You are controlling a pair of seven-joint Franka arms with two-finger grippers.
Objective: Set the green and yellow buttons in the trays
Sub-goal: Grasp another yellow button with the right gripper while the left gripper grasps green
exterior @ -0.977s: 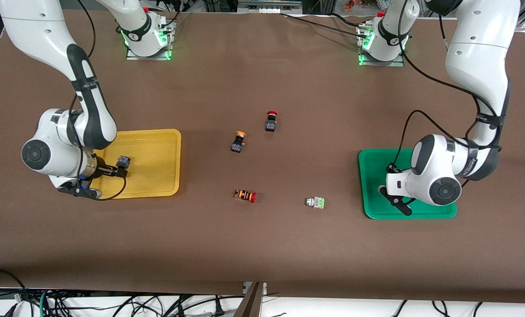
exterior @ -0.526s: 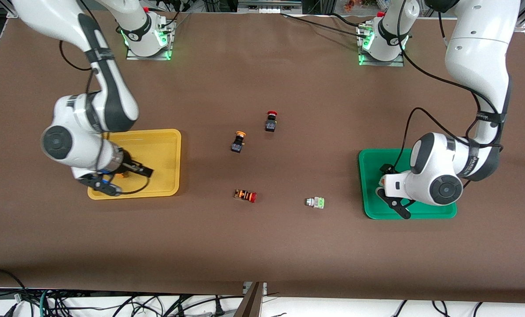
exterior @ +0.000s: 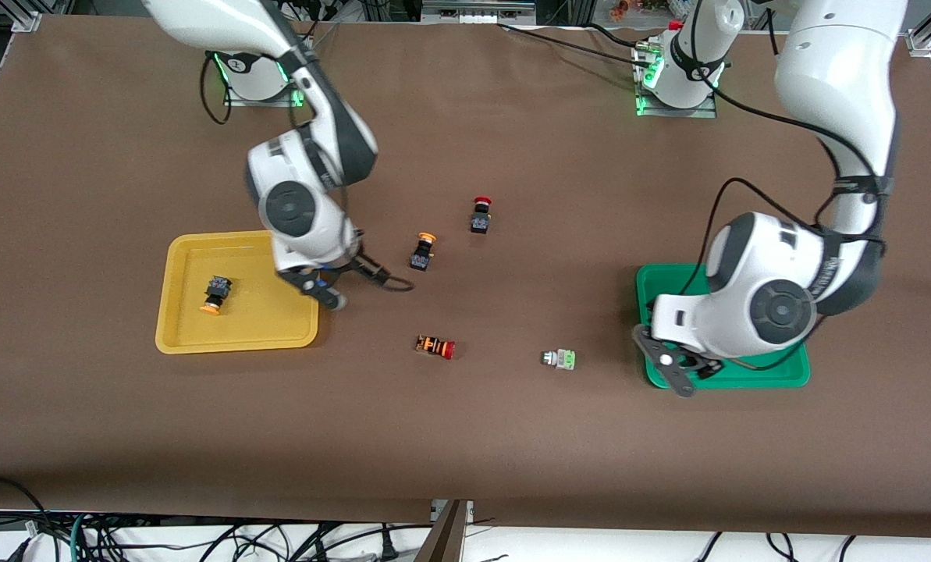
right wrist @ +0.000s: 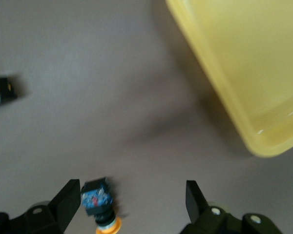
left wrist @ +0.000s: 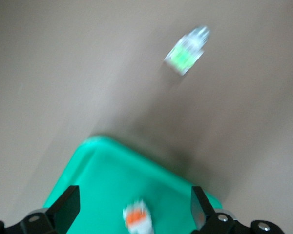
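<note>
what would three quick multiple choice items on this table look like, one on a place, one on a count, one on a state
1. Where is the yellow-capped switch toward the right arm's end?
A. in the yellow tray
B. in the green tray
C. on the bare table

2. How many red-capped switches lie on the table?
A. none
B. one
C. two

3. How do the right end effector's jaws stand?
A. shut on a switch
B. open, holding nothing
C. shut on the tray rim

Key: 1 A, it lies inside the yellow rim. 2 C, the black-bodied one and the orange-striped one. 3 B, the right wrist view shows fingers apart, with the second yellow-capped switch on the table beside one finger.
</note>
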